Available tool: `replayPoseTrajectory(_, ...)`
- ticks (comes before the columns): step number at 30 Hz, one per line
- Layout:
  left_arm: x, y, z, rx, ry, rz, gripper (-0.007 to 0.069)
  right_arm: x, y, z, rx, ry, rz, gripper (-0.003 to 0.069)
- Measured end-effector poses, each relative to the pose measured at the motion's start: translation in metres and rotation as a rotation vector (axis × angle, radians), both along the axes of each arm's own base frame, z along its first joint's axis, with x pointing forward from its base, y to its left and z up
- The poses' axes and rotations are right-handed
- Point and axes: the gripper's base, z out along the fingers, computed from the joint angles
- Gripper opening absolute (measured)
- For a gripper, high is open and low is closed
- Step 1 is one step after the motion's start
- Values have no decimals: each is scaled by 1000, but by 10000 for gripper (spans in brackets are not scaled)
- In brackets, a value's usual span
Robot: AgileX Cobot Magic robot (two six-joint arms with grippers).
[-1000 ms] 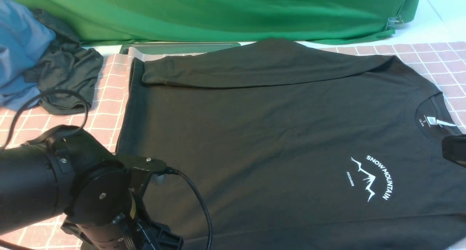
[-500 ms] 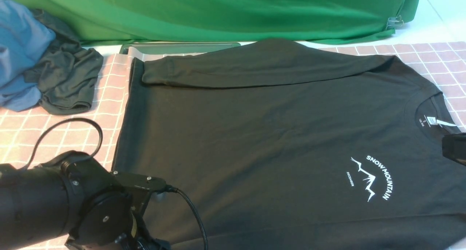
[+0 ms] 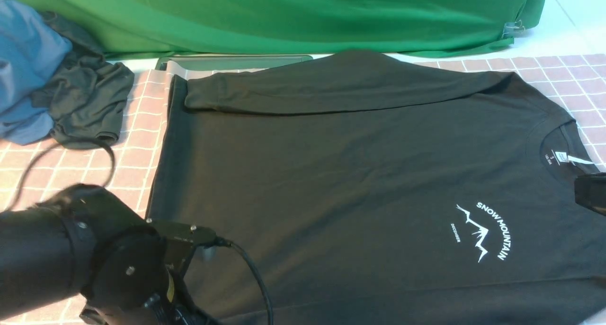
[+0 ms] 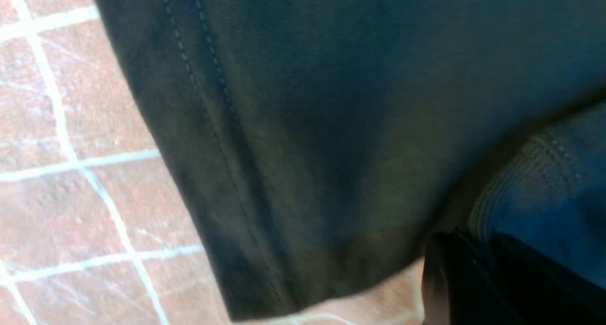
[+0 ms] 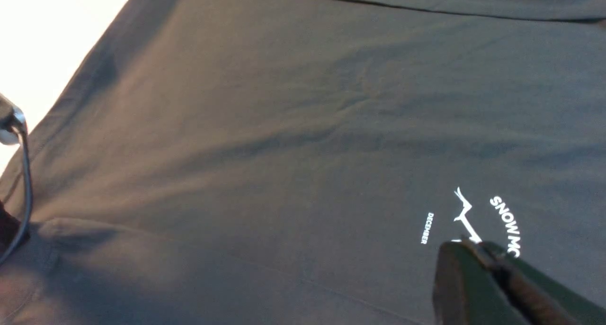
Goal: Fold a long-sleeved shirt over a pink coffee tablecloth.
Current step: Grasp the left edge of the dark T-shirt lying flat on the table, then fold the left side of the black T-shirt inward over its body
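Shirt [image 3: 331,173] w/ "SNOW MOUNTAIN", "DECEMBER"

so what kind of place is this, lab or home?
Probably a staged robot lab bench, not a home: green backdrop cloth draped behind, pink coffee tablecloth as the work surface, blue garment and dark grey-green garment heaped at far left.

Large black soft-knit long-sleeved shirt [image 3: 360,173], round neck, white "SNOW MOUNTAIN" chest print, lies flat, front up, neck to the right, hem to the left. Far sleeve folded along the body's far edge. Underneath: dusty pink checked tablecloth [image 3: 137,159], thin white grid lines, spread flat.
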Motion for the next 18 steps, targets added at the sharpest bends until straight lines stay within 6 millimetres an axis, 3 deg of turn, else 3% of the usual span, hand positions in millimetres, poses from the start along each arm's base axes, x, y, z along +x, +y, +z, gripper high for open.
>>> replayPoseTrajectory(6, 7, -7, 36, -85, -82, 15, 34, 0, 0, 0, 3, 0, 1, 42)
replayPoseTrajectory(11, 25, -15, 84, -133, -198, 32, 34, 1, 0, 1, 8, -18, -4, 45)
replayPoseTrajectory(18, 58, 3, 125, -155, -318, 120, 34, 2, 0, 2, 13, -29, -8, 45)
